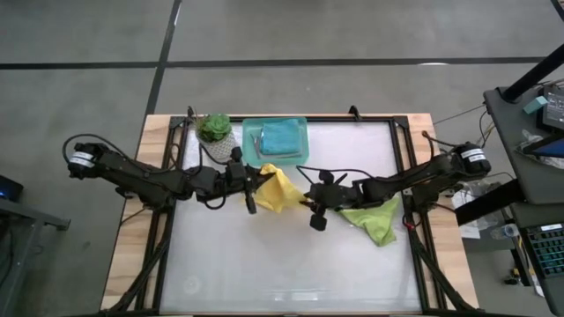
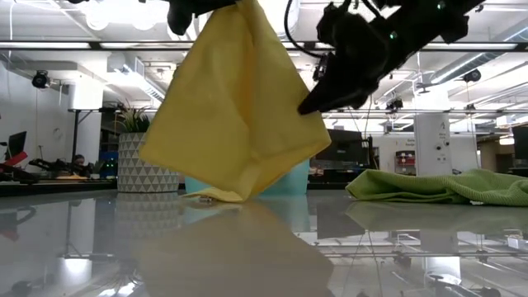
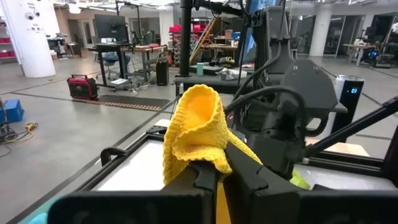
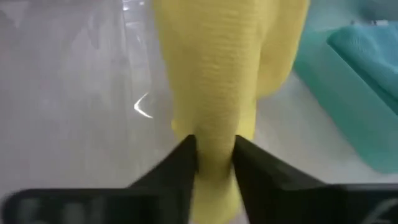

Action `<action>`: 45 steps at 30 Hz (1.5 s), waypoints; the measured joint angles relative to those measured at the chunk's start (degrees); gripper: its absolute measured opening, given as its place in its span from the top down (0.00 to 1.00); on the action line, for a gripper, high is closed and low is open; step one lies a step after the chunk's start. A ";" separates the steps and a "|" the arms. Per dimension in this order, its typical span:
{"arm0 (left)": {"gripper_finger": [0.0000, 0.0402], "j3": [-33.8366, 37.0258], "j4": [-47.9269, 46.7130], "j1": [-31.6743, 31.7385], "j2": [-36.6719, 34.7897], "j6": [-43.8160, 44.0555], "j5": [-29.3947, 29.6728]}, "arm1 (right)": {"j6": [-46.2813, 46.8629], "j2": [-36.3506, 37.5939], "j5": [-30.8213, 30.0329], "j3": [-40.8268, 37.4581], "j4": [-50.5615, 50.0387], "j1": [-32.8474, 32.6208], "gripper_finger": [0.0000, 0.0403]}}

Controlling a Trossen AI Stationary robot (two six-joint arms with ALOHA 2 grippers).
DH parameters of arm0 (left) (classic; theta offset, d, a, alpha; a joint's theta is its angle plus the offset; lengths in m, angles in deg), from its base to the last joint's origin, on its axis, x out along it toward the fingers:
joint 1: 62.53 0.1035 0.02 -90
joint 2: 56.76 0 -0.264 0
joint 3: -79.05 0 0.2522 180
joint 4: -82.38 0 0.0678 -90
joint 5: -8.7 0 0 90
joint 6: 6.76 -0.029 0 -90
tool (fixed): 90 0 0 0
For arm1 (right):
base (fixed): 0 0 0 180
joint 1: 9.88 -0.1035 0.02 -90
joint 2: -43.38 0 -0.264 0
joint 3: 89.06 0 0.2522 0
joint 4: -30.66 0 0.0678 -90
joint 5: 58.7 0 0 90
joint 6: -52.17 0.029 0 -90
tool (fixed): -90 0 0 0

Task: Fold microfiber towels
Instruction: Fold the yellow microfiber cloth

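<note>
The left gripper pinches one edge of the yellow towel, its two dark fingers closed narrowly on a bunched fold of the cloth. The right gripper is closing on the opposite side of the same towel, its fingers still partly open around a rolled strip of yellow fabric. Between the two grippers the towel hangs above the white table; in the low view it drapes down in a broad sheet, its lowest corner at or just above the tabletop.

Behind the right arm, the lime green towel lies crumpled on the table near the right edge, and it shows as a low heap in the low view.

At the far side of the table stands a teal tray with a teal-blue towel folded inside it. Just beside the tray sits a small potted plant in a patterned white pot. Both arms reach in from opposite sides and meet near the middle of the table.
</note>
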 joint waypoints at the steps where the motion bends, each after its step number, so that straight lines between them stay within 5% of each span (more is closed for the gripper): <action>1: 1.00 0.00 0.02 0.00 0.00 0.00 0.00 | -0.60 0.05 0.18 0.37 0.01 -0.09 0.86; 4: 1.00 0.00 -0.02 -0.51 0.00 0.99 -0.76 | -3.75 1.71 5.39 1.45 -1.78 -0.62 0.95; 9: 1.00 0.02 -2.46 -1.88 0.00 9.92 -7.71 | -7.87 5.77 34.75 3.29 -5.17 -0.63 0.98; 11: 1.00 0.02 -5.69 -2.08 0.00 15.21 -11.56 | -8.09 6.63 39.34 3.12 -5.72 -0.74 0.98; 14: 0.95 0.06 -13.80 -2.06 0.62 21.76 -13.14 | -6.19 6.81 34.42 2.87 -6.89 -0.60 0.98; 17: 0.86 1.18 -18.17 -1.88 2.24 26.20 -12.31 | -6.17 4.88 23.09 2.72 -10.30 -0.48 0.98; 21: 0.72 2.47 -18.26 -0.51 4.83 30.37 -6.02 | -2.98 2.56 11.23 2.54 -15.12 1.69 0.98; 29: 0.53 2.71 -18.57 1.60 8.30 27.13 -2.25 | -0.55 3.12 10.75 2.58 -24.40 5.88 0.91; 40: 0.52 2.54 -19.02 1.46 14.49 -0.05 -3.93 | -0.74 3.48 10.44 2.58 -27.96 7.68 0.74; 45: 0.52 2.36 -20.88 1.42 15.23 -12.53 -0.09 | -1.17 4.12 10.44 2.58 -31.24 9.00 0.68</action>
